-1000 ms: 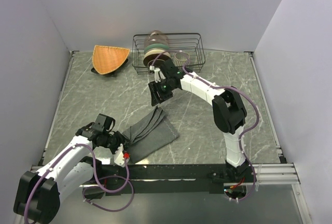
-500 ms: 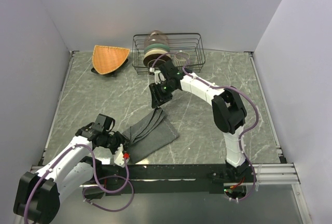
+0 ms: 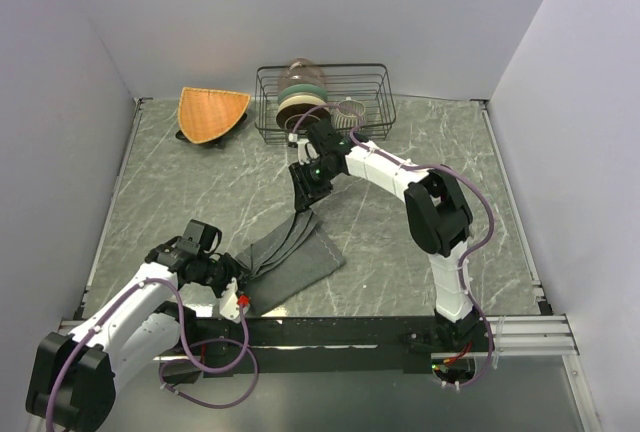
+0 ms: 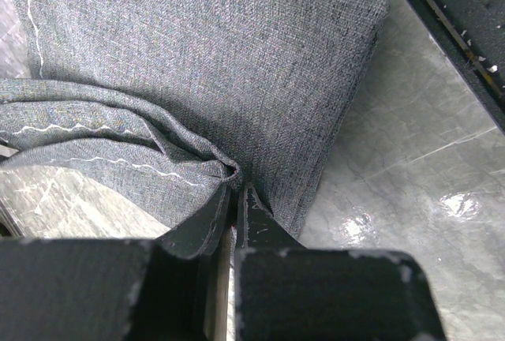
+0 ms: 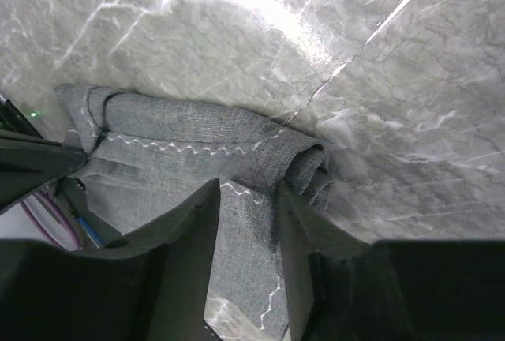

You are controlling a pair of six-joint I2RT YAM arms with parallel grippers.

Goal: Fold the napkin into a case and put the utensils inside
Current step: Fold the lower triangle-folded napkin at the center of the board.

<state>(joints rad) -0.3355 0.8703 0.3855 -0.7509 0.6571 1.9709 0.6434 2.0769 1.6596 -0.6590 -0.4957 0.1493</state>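
From overhead the whole napkin [image 3: 290,257] is seen, its upper fold bunched into a long grey strip running from the left gripper [image 3: 232,270] to the right gripper [image 3: 302,200], though the jaws can't be made out there. That gets settled up close. In the left wrist view a fold at the near corner is pinched tight. In the right wrist view the fingers [image 5: 189,230] are held partway apart, straddling the rolled far end. Grey marbled table [image 3: 200,192] underneath, plain pale walls [image 3: 300,12] around, wire rack [image 3: 370,87] beyond the right gripper.
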